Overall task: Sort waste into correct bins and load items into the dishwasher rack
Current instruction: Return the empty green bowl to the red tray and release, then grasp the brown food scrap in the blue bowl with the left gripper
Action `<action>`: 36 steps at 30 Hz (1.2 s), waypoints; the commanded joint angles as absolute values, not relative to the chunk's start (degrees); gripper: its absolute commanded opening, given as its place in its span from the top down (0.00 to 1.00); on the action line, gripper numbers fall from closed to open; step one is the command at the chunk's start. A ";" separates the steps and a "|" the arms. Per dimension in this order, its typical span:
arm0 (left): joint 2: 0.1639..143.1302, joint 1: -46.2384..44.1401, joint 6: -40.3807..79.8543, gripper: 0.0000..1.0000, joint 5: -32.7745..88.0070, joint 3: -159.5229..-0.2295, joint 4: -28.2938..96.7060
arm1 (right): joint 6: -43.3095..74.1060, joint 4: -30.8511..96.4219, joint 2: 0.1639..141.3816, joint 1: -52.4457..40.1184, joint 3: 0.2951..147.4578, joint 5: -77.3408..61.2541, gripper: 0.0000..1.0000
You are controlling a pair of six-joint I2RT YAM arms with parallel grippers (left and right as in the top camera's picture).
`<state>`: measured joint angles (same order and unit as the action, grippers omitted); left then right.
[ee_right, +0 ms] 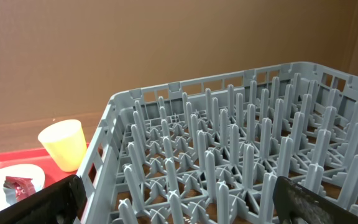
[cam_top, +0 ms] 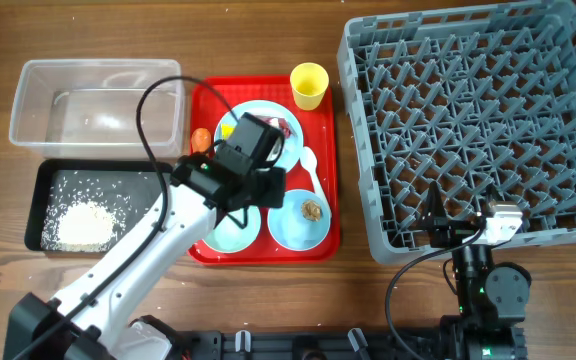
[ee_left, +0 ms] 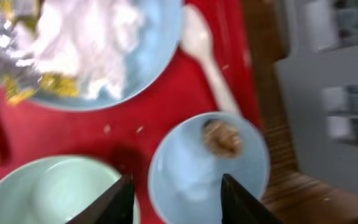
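Rice [cam_top: 86, 224] heaped in the black tray [cam_top: 136, 215], brown lump [ee_left: 221, 138] sitting in the blue bowl [ee_left: 185, 177]; left tool [ee_left: 178, 190] and right tool [ee_right: 176, 196] both released.

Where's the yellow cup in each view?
Overhead: yellow cup at the red tray's top right corner, beside the dishwasher rack.
Left wrist: not in view.
Right wrist: left of centre, upright beside the rack's wall.
Shared landmark: the red tray, in all three views.
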<state>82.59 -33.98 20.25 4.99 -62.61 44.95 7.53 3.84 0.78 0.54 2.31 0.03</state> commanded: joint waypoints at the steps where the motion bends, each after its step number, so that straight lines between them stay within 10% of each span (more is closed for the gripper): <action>1: 83.42 -38.44 20.01 0.56 6.57 -63.31 43.42 | 8.05 3.64 0.27 0.30 2.11 -0.47 0.00; 36: 102.45 -43.29 24.93 0.44 8.10 -63.22 36.82 | 8.05 3.64 0.27 0.30 2.11 -0.47 0.00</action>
<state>102.04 -43.03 24.34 7.38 -62.96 37.15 7.53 3.84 0.78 0.54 2.31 0.03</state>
